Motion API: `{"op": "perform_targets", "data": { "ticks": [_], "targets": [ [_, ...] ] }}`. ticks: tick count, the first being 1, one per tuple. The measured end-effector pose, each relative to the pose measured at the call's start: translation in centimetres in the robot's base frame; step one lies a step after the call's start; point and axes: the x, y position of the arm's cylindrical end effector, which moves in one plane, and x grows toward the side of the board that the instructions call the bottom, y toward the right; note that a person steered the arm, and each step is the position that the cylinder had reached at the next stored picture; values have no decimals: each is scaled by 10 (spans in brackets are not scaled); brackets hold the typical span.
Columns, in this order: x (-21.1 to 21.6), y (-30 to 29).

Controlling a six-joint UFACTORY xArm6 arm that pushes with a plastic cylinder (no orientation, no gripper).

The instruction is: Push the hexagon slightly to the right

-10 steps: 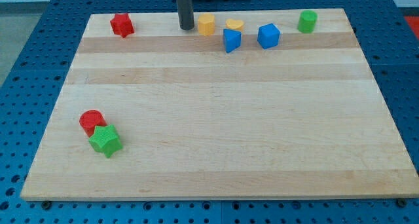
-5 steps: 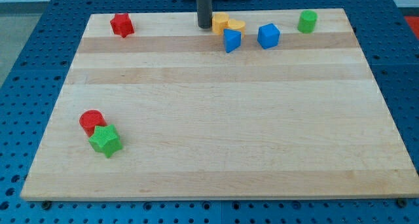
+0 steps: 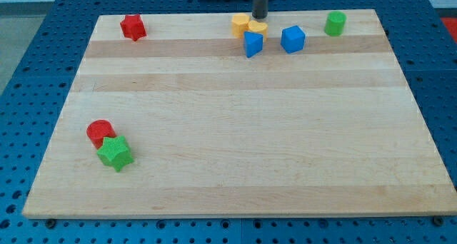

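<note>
Hexagon (image 3: 240, 24), yellow, sits left of my tip (image 3: 260, 18), near the board's (image 3: 228, 130) top edge, touching a yellow heart (image 3: 258, 26); no claw shows.

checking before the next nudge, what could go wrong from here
My tip sits at the board's top edge, just above the yellow heart and right of the yellow hexagon. Any push from here would likely strike the heart. The hexagon touches the heart, so pushing it right may shove the heart into the blue blocks.
</note>
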Motion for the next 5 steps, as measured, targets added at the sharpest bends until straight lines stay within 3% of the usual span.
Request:
{"op": "perform_targets", "data": {
  "ticks": [3, 5],
  "targets": [
    [6, 3],
    [33, 3]
  ]
}}
